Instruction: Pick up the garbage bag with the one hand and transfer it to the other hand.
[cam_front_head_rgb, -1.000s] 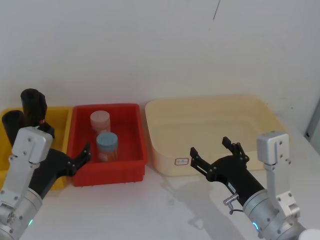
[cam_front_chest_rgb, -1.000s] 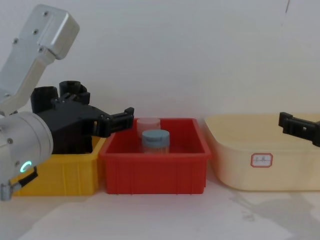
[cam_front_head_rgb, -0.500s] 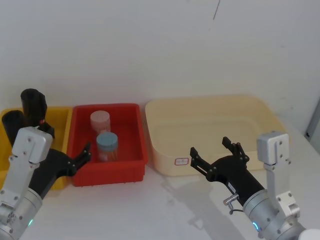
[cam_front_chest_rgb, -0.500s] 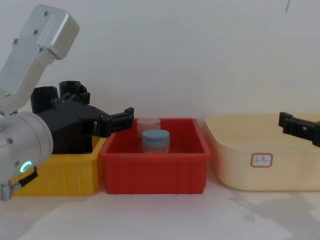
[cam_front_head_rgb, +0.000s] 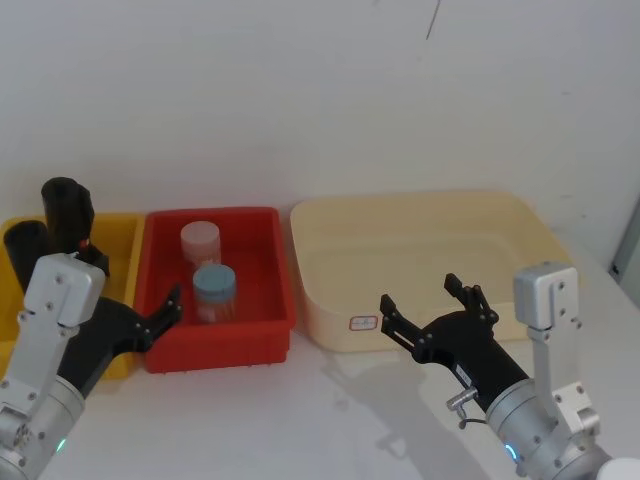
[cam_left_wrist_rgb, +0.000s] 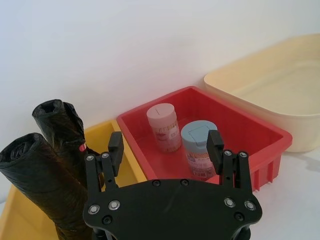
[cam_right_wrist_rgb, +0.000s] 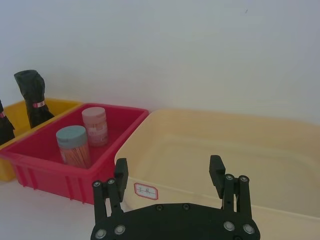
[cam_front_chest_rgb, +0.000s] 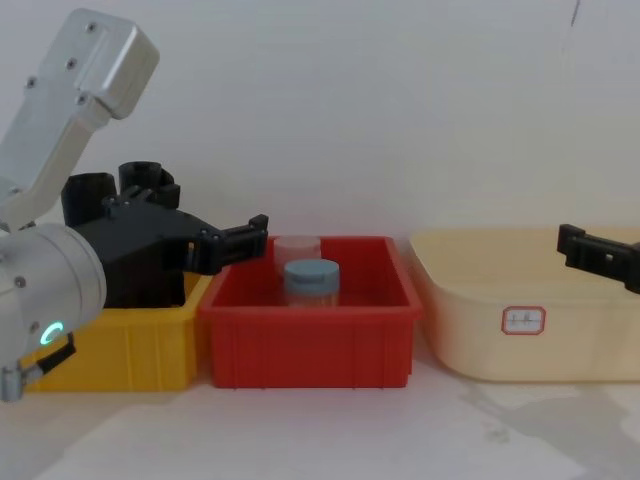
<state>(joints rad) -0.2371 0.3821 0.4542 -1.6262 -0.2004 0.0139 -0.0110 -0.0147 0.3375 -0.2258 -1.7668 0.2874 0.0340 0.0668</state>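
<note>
Marked roll (cam_left_wrist_rgb: 59, 122) stands beside the garbage bag (cam_left_wrist_rgb: 37, 175) (shared yellow bin (cam_left_wrist_rgb: 105, 132)), red bin (cam_left_wrist_rgb: 270, 150) adjacent.

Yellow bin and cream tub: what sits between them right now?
A red bin holding a pink jar and a blue-lidded jar; the head view shows it.

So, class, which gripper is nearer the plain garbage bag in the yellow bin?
Left. The left gripper hovers beside the garbage bag at the yellow bin; the right gripper is far off, by the cream tub.
</note>
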